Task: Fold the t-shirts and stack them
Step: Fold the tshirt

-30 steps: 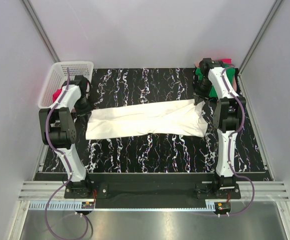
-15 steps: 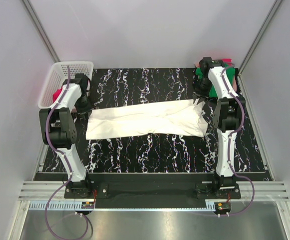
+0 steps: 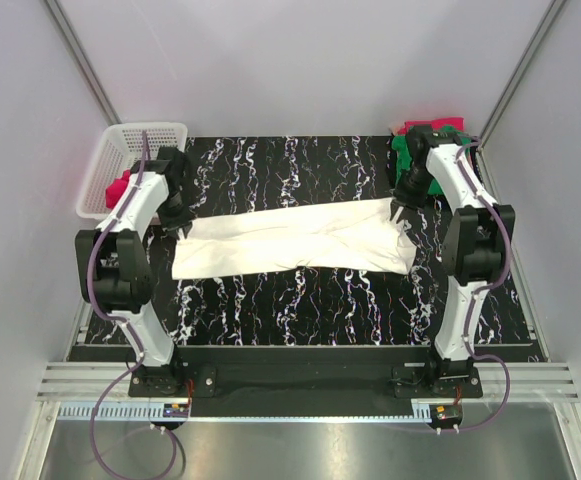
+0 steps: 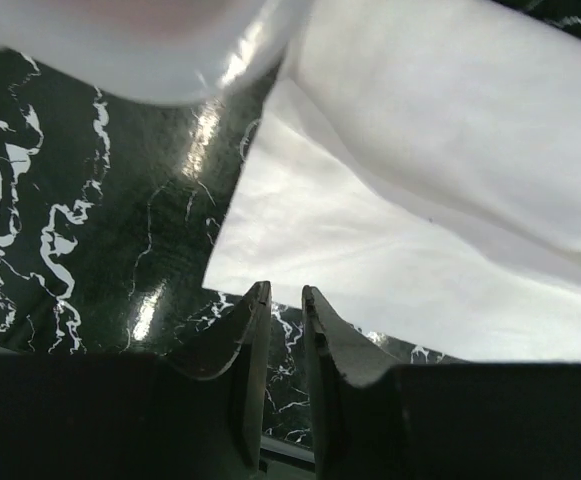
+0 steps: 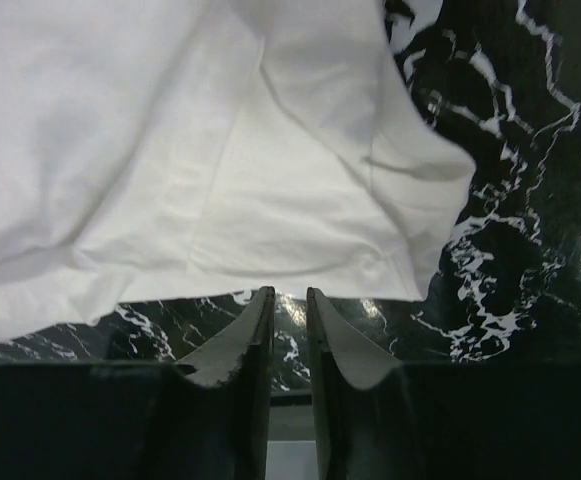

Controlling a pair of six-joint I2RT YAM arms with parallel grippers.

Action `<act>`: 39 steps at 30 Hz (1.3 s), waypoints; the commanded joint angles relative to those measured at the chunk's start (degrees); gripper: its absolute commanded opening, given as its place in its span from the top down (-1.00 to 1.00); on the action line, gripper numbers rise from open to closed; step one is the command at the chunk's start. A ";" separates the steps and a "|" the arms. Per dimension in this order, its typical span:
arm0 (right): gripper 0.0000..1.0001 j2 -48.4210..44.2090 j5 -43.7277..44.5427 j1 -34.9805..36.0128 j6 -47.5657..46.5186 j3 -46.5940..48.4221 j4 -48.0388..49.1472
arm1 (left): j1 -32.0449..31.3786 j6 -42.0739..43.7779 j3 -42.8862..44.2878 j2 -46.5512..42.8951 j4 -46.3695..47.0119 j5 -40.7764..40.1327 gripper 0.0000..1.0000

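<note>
Black marble tabletop (image 3: 300, 300), pale grey walls (image 3: 300, 60)

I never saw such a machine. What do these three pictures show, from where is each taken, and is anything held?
These are two white robot arms at a black marbled table. The wide picture looks down from above; the other two come from wrist cameras. A white cotton t-shirt, folded into a long strip, lies across the table. The left gripper and the right gripper are at its ends, slightly open, holding nothing. A green t-shirt lies in the far right corner; a white plastic basket stands far left.
</note>
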 commanded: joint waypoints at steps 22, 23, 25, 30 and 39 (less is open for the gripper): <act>0.43 -3.77 -10.16 9.20 3.59 -18.39 12.54 | -7.40 2.05 -3.81 -5.28 1.99 6.00 0.53; 0.42 -3.50 -10.51 9.63 3.95 -18.57 12.98 | -7.48 2.05 -3.99 -5.02 2.17 6.17 0.53; 0.43 -2.71 -11.48 10.16 4.56 -18.40 13.34 | -7.66 2.05 -4.08 -4.67 2.26 6.09 0.53; 0.41 -2.27 -12.35 11.57 5.88 -17.60 14.13 | -7.75 2.49 -4.08 -4.40 2.35 5.30 0.54; 0.36 -1.30 -14.11 12.45 7.90 -19.18 15.89 | -7.75 3.11 -3.73 -3.79 2.35 4.77 0.54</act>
